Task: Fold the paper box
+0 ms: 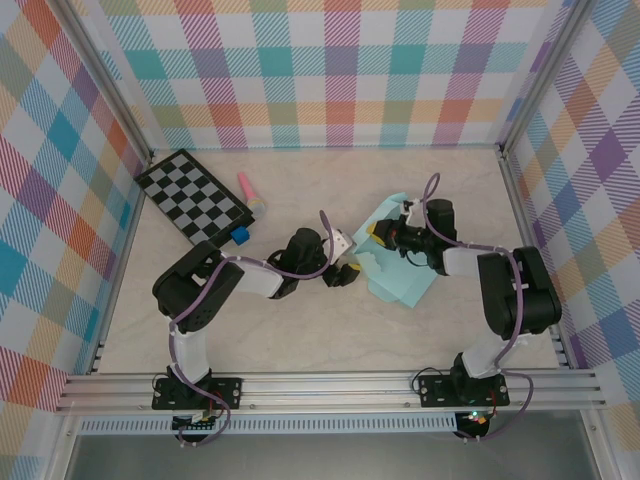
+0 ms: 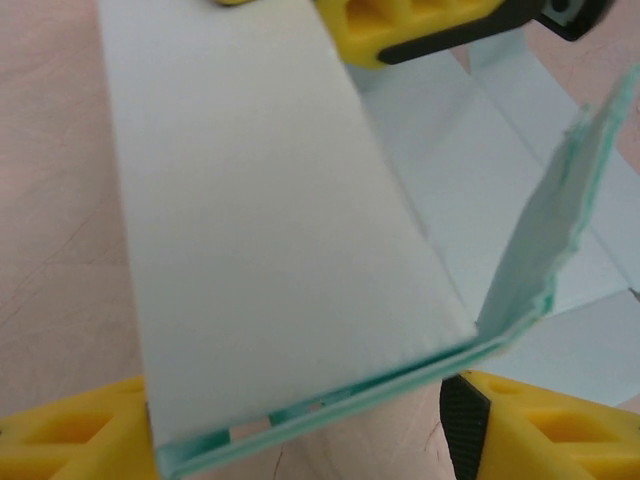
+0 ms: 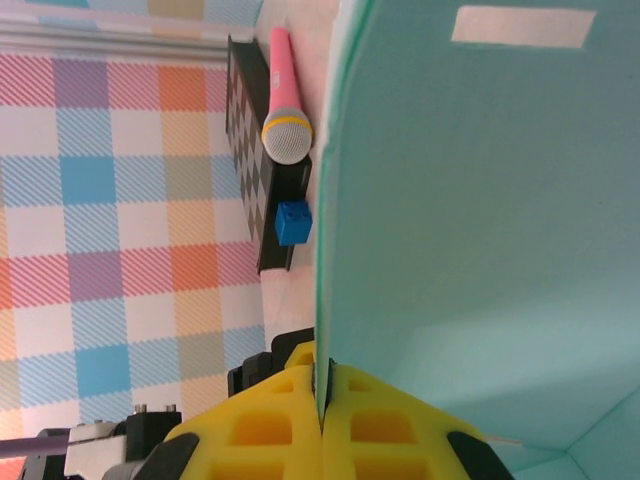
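The paper box (image 1: 402,270) is a pale mint card sheet, partly folded, lying right of the table's middle. My right gripper (image 1: 378,235) is shut on the edge of one raised panel (image 3: 470,230), and its fingers (image 3: 322,390) pinch the thin card between them. My left gripper (image 1: 348,270) comes at the box from the left. Its yellow fingers (image 2: 545,425) stand wide apart and open, with a doubled, folded panel (image 2: 270,220) lying between and above them. A side flap (image 2: 550,220) stands up on the right. The right gripper's yellow fingers (image 2: 400,25) show at the far end of that panel.
A black-and-white checkerboard (image 1: 195,197) lies at the back left, with a pink microphone (image 1: 250,190) beside it and a small blue cube (image 1: 241,236) at its near corner. Plaid walls close in the table on three sides.
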### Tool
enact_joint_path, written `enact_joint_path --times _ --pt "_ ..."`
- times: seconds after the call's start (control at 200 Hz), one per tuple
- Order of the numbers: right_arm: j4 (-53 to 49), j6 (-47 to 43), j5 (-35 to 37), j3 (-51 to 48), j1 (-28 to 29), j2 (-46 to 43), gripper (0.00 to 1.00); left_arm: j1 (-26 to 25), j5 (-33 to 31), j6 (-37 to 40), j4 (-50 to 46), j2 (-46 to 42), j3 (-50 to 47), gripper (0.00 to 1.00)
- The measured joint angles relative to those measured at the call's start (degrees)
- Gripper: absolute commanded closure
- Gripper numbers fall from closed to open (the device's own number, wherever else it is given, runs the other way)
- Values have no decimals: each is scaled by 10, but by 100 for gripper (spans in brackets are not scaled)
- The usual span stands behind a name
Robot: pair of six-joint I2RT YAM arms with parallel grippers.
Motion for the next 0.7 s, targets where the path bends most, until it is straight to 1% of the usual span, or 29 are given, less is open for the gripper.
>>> enact_joint_path --times 0.155,0.27,0.465,0.7 --pt "63 27 46 -49 3 -25 100 -3 -2 -71 59 16 -17 32" --pt "104 38 71 -75 4 -33 100 -5 -2 -98 80 25 -19 32" --pt "158 56 87 -104 5 -36 100 -15 -5 -102 83 26 -18 31" --pt "194 82 95 -123 6 -37 100 -32 -6 -105 92 26 -12 29"
